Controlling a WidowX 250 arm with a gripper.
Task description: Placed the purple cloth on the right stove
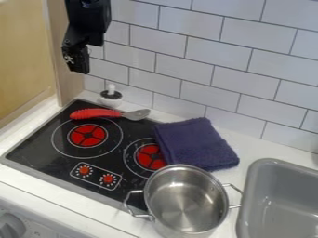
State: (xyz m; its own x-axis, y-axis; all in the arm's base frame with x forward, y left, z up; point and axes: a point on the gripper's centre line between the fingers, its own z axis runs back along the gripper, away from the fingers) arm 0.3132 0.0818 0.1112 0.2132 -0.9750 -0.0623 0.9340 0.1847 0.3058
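The black gripper [76, 59] hangs at the upper left, in front of the wooden side panel and tiled wall, high above the stove's back left part and well away from the cloth. A folded purple cloth [197, 145] lies across the right edge of the black stove [46, 155], mostly on the white counter. Its left side laps over the edge of the right burner [151, 157], whose red centre is largely exposed.
A steel pot [186, 200] stands in front of the cloth, overlapping the stove's front right corner. A red-handled spoon [96, 113] lies along the stove's back edge, near a small black-and-white object [111, 96]. The grey sink [282, 200] is at right.
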